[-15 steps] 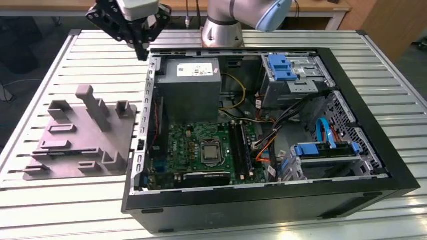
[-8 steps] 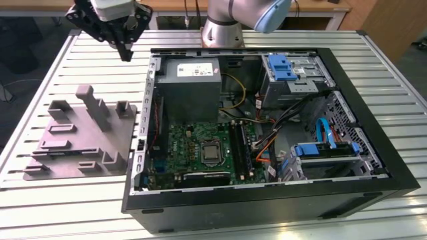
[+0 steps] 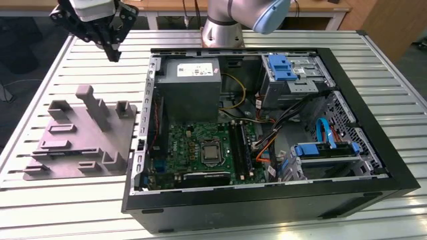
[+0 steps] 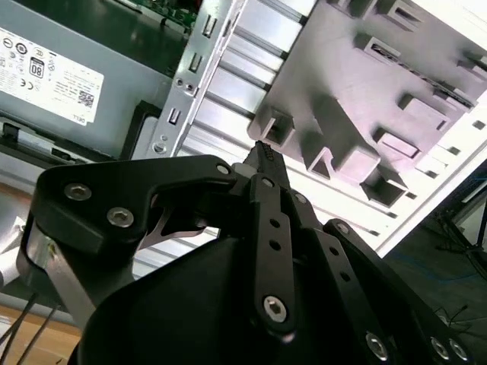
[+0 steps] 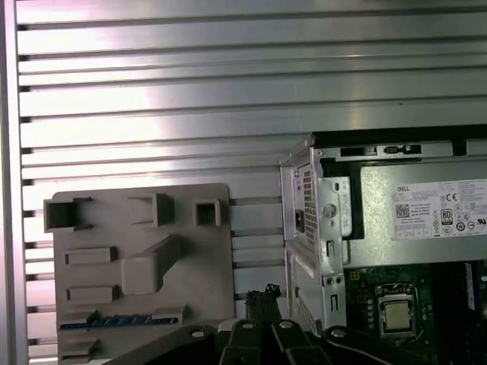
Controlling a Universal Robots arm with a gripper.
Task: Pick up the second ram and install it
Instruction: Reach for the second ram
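Observation:
My gripper (image 3: 115,54) hangs high over the slatted table, behind the grey fixture (image 3: 80,135) and on the exterior view's left of the open computer case (image 3: 267,200). Its black fingers meet at the tips with nothing between them, as the second wrist view shows of the gripper (image 4: 262,150). In the first wrist view a thin bluish-dark strip (image 5: 114,320) stands edge-on in a fixture (image 5: 144,266) slot near the gripper (image 5: 259,298); it looks like the second ram, though I cannot be sure. A dark stick (image 3: 241,150) stands in the motherboard slots beside the processor socket (image 3: 211,152).
The fixture carries several upright tabs (image 3: 90,102). Inside the case are a grey power supply (image 3: 190,87), blue drive brackets (image 3: 280,67) and loose cables (image 3: 267,140). The arm's base (image 3: 223,30) stands behind the case. The table edge runs along the exterior view's left.

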